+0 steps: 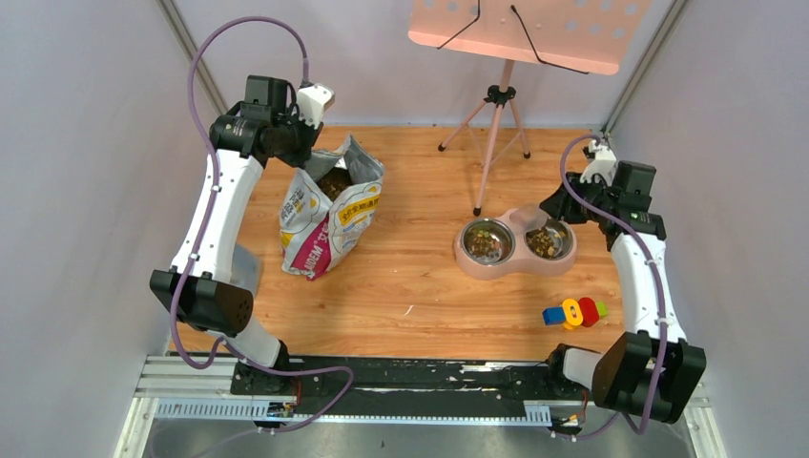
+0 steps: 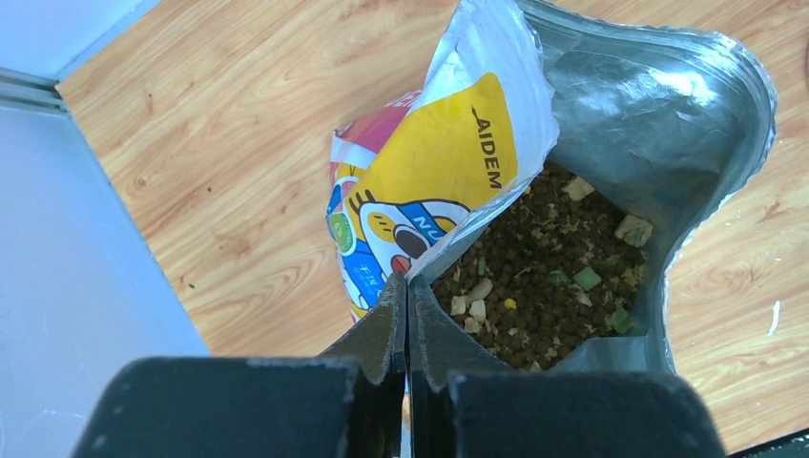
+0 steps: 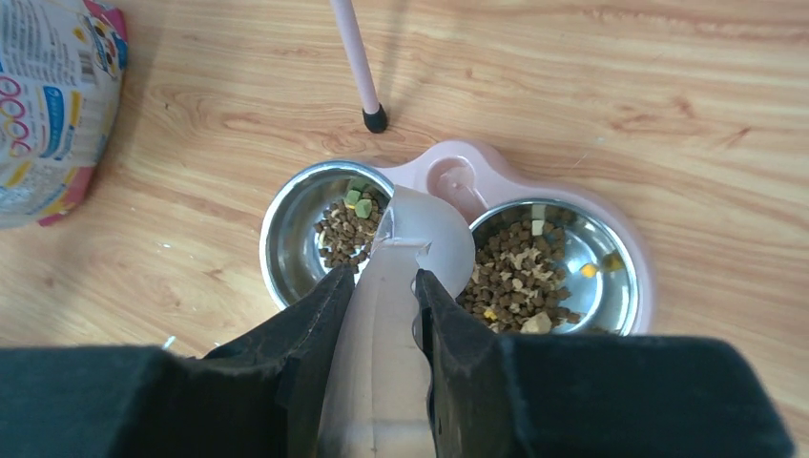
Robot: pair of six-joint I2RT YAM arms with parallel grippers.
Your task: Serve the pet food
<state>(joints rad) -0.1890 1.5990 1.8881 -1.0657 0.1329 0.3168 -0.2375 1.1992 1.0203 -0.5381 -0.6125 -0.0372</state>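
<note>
Brown pet food (image 3: 520, 272) sits in both feeder (image 3: 477, 162) bowls and in the bag (image 2: 448, 162). The left end effector (image 2: 407, 291) pinches the bag's rim, likely holding its mouth open, while the right end effector (image 3: 383, 277) clasps the scoop (image 3: 429, 239) over the feeder.

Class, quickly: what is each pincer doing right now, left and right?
Left pincer: closed, pinching the rim of the bag.
Right pincer: closed on the handle of the clear scoop.
</note>
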